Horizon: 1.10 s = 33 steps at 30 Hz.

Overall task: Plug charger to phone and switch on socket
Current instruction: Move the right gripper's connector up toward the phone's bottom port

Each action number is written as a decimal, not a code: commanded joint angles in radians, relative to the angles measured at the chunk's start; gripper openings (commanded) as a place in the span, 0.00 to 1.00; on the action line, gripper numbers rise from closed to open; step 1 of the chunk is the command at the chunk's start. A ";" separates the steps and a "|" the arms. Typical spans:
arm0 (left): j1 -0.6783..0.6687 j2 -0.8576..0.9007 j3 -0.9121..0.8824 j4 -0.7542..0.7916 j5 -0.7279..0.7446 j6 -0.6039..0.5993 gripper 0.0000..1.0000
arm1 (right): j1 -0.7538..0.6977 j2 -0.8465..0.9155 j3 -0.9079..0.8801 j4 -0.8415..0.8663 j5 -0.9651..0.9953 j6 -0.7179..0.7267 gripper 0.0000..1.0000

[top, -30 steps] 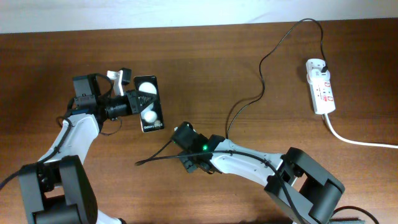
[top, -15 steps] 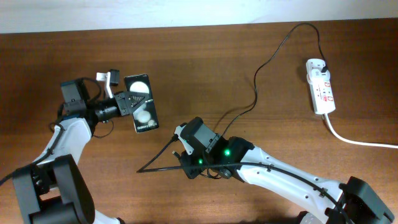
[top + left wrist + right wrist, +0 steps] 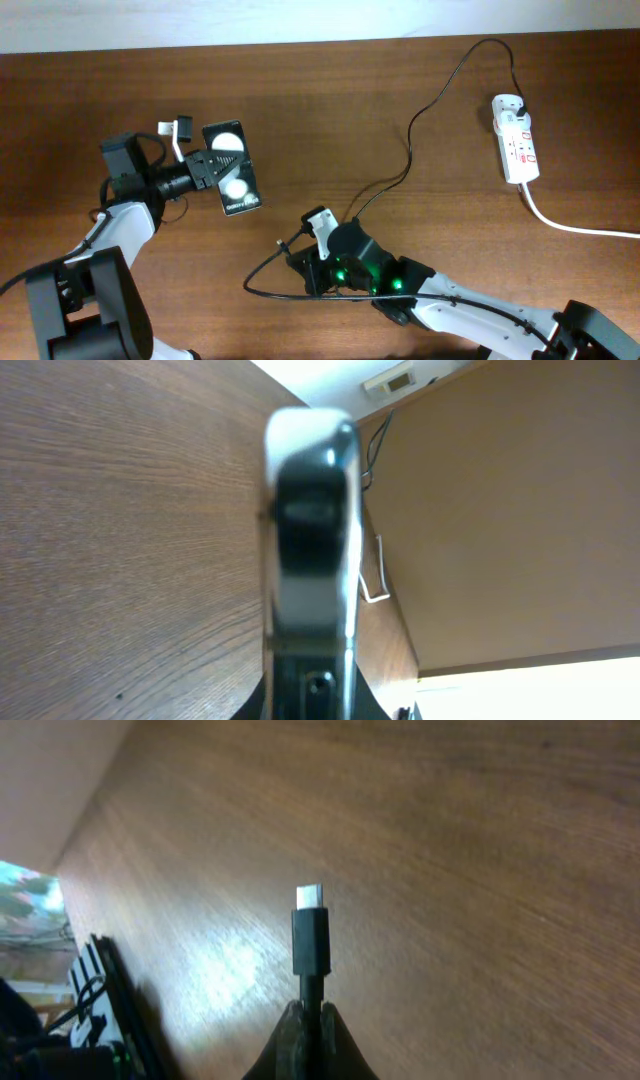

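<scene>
My left gripper (image 3: pixel 208 170) is shut on the phone (image 3: pixel 231 167) and holds it above the table at the left, with the screen's two white spots facing up. In the left wrist view the phone (image 3: pixel 310 530) is edge-on and blurred, filling the space between the jaws (image 3: pixel 310 685). My right gripper (image 3: pixel 302 252) is shut on the charger cable just behind its small black plug (image 3: pixel 310 935), and the metal tip points away from the fingers (image 3: pixel 306 1025). The plug is to the right of and below the phone, apart from it. The charger cable (image 3: pixel 412 150) runs to the socket (image 3: pixel 516 140) at the far right.
A thick white cord (image 3: pixel 580 228) leaves the socket toward the right edge. The right wrist camera's slack black cable makes a loop (image 3: pixel 262 290) in the air in front of my right gripper. The table's back edge meets a light wall (image 3: pixel 300 20).
My right arm has swung toward the table's front, dragging the cable loop with it. My left arm moved the phone slightly left, then held it nearly still.
</scene>
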 commanded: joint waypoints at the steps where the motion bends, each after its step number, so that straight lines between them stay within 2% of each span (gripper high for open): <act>1: -0.034 -0.028 0.001 0.029 0.019 -0.043 0.00 | 0.003 -0.008 -0.008 0.018 -0.004 0.025 0.04; 5: -0.075 -0.028 0.001 0.065 0.019 -0.039 0.00 | 0.003 -0.007 -0.008 0.106 -0.001 -0.011 0.04; 15: -0.079 -0.028 0.001 0.064 0.019 -0.041 0.00 | 0.003 -0.006 -0.008 0.147 0.003 -0.011 0.04; 19: -0.079 -0.028 0.001 0.109 0.019 -0.181 0.00 | 0.003 0.024 -0.008 0.201 0.046 0.041 0.04; 23: -0.079 -0.028 0.001 0.117 0.019 -0.271 0.00 | 0.003 0.055 -0.008 0.262 0.082 0.076 0.04; 25: -0.079 -0.028 0.001 0.131 0.019 -0.409 0.00 | 0.003 0.057 -0.008 0.307 0.095 0.076 0.04; 26: -0.079 -0.028 0.001 0.131 0.018 -0.438 0.00 | 0.003 0.057 -0.008 0.315 0.109 0.077 0.04; 30: -0.079 -0.028 0.001 0.131 0.018 -0.440 0.00 | 0.003 0.057 -0.008 0.327 0.165 0.163 0.04; 33: -0.079 -0.028 0.001 0.131 0.007 -0.440 0.00 | 0.003 0.058 -0.008 0.332 0.165 0.162 0.04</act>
